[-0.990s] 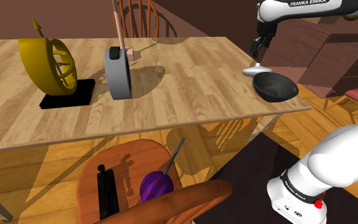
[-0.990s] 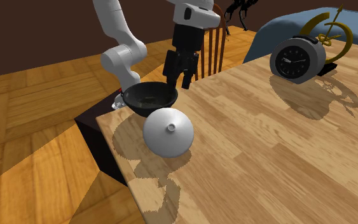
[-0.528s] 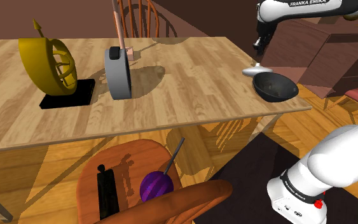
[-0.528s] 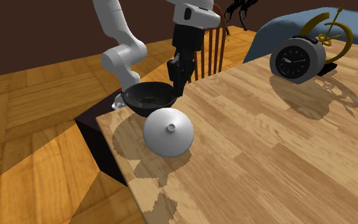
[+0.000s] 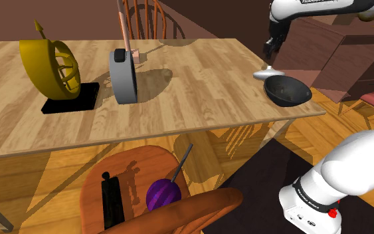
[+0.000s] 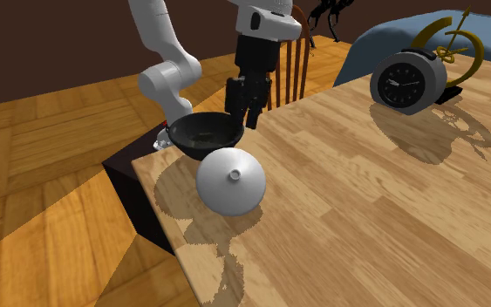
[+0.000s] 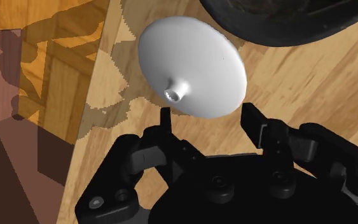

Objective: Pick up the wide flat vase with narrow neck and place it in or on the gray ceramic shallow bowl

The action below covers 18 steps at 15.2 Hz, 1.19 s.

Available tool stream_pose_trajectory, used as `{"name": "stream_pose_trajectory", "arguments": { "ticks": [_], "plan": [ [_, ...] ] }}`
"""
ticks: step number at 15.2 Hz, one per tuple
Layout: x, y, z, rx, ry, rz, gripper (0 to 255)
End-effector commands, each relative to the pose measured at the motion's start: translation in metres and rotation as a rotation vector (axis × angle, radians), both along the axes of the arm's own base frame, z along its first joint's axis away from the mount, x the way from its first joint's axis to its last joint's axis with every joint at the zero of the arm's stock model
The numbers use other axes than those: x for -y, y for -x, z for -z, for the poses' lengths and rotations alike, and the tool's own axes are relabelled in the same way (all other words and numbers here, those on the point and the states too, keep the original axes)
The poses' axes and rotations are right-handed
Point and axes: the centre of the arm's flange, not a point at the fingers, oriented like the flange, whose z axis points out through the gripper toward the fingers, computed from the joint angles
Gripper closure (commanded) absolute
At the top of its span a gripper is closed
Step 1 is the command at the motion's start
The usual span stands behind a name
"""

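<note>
Gold in colour, a ring-shaped ornament (image 5: pixel 48 65) stands on a black base at the shoulder view's left end of the wooden table (image 5: pixel 192 93). Next along is a grey clock (image 5: pixel 123 76), seen edge-on and upright, with a small pink block (image 5: pixel 136 58) just behind it. Below the table's near edge sits an orange chair (image 5: pixel 205 203), and a purple ball (image 5: pixel 162 195) with a thin stem lies on its seat.

Further right, near the table's corner, the white vase (image 5: pixel 270 75) rests on the wood. It is wide and flat, with a short narrow neck. It lies just beside the dark bowl (image 5: pixel 287 90), on the bowl's left in this view, not in it. I cannot tell whether the two touch.

The black gripper (image 5: pixel 270 56) hangs over the vase, clear of it. In the wrist view its fingers (image 7: pixel 255 121) are spread apart with nothing between them. The vase lies beyond their tips and the bowl beyond that.

Rightmost, the bowl sits at the table's edge, with the arm's white base (image 5: pixel 341 173) below it in the corner.
</note>
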Motion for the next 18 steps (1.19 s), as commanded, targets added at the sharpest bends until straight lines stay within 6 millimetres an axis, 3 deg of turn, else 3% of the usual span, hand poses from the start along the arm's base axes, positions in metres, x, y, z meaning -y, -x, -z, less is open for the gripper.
{"name": "stream_pose_trajectory", "arguments": {
  "ticks": [1, 5, 6, 13, 18],
  "plan": [
    [0.036, -0.005, 0.001, 0.005, -0.135, 0.035, 0],
    [0.132, -0.018, 0.027, 0.014, -0.470, 0.128, 0],
    [0.147, -0.019, 0.034, 0.016, -0.526, 0.144, 0],
    [0.139, -0.019, 0.070, 0.016, -0.526, 0.144, 0],
    [0.139, -0.019, 0.073, 0.016, -0.526, 0.144, 0]
  ]
}}
